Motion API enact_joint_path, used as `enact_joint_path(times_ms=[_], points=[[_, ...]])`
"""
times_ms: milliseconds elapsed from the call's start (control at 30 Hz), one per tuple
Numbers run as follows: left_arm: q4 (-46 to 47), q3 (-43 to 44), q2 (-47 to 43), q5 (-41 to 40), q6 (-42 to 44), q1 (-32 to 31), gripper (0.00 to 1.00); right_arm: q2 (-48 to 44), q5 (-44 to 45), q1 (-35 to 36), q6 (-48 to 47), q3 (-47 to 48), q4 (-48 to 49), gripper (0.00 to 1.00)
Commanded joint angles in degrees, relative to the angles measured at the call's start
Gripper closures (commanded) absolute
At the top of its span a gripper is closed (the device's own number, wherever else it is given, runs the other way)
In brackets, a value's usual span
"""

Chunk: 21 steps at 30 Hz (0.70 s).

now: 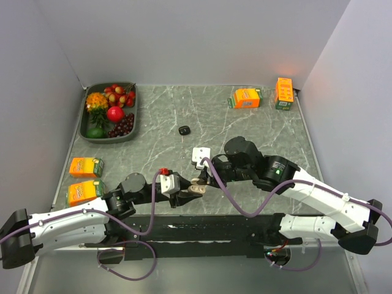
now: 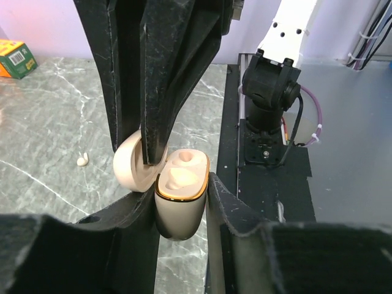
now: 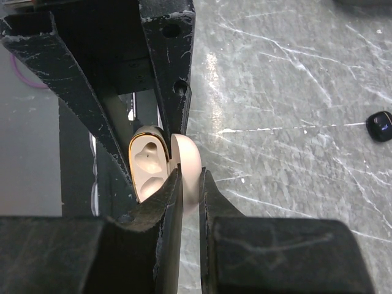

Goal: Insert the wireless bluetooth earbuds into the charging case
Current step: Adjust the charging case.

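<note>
A beige charging case [image 2: 179, 211] with a gold rim stands open just above the near table edge. My left gripper [image 2: 180, 195] is shut on its body, one finger on each side. The hinged lid [image 3: 188, 165] is pinched in my right gripper [image 3: 190, 180], which is shut on it from above. In the top view both grippers meet at the case [image 1: 197, 188]. Both moulded hollows [image 3: 146, 160] look empty. One tiny white earbud [image 2: 81, 161] lies on the marble right of the case. A small black item [image 1: 184, 130] lies farther back; whether it is a bud I cannot tell.
A small white square part of my right wrist shows just behind the grippers. A grey tray [image 1: 86, 119] of fruit sits at the back left. Orange cartons stand at the left [image 1: 85, 166] [image 1: 84, 191] and at the back right [image 1: 246, 98] [image 1: 283, 93]. A black base rail [image 1: 214, 226] runs along the near edge.
</note>
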Motion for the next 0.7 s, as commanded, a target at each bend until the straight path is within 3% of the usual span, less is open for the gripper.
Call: enact_joint_path(times_ms=[0, 33, 133, 167, 233, 300, 467, 633, 667], points=[[2.5, 2.6, -0.3, 1.9, -1.4, -0.3, 0.73, -0.3, 0.8, 0.4, -0.2, 1.1, 3.2, 1.00], [2.6, 2.6, -0.3, 1.9, -1.5, -0.3, 0.74, -0.2, 0.8, 0.4, -0.2, 1.1, 3.2, 1.00], [3.0, 2.5, 0.0, 1.8, -1.4, -0.3, 0.98, 0.1, 0.7, 0.4, 0.1, 1.2, 3.2, 1.00], [3.2, 2.4, 0.0, 1.7, -1.4, -0.3, 0.99, 0.2, 1.1, 0.3, 0.9, 1.3, 3.3, 1.00], [4.2, 2.0, -0.1, 1.7, -1.5, -0.4, 0.99, 0.5, 1.3, 0.4, 2.0, 1.5, 3.5, 0.87], [4.7, 1.5, -0.4, 1.6, -1.4, -0.4, 0.99, 0.8, 1.6, 0.3, 3.6, 1.9, 3.9, 0.65], [4.8, 0.6, -1.1, 0.6, -1.5, -0.4, 0.99, 0.0, 1.0, 0.3, 6.2, 2.2, 5.5, 0.43], [5.4, -0.9, -2.1, -0.8, -1.7, -0.3, 0.99, -1.4, 0.4, 0.3, 7.9, 3.8, 6.5, 0.33], [5.7, -1.1, -2.1, -1.0, -1.7, -0.4, 0.99, -1.7, 0.4, 0.3, 8.2, 4.4, 6.7, 0.18]])
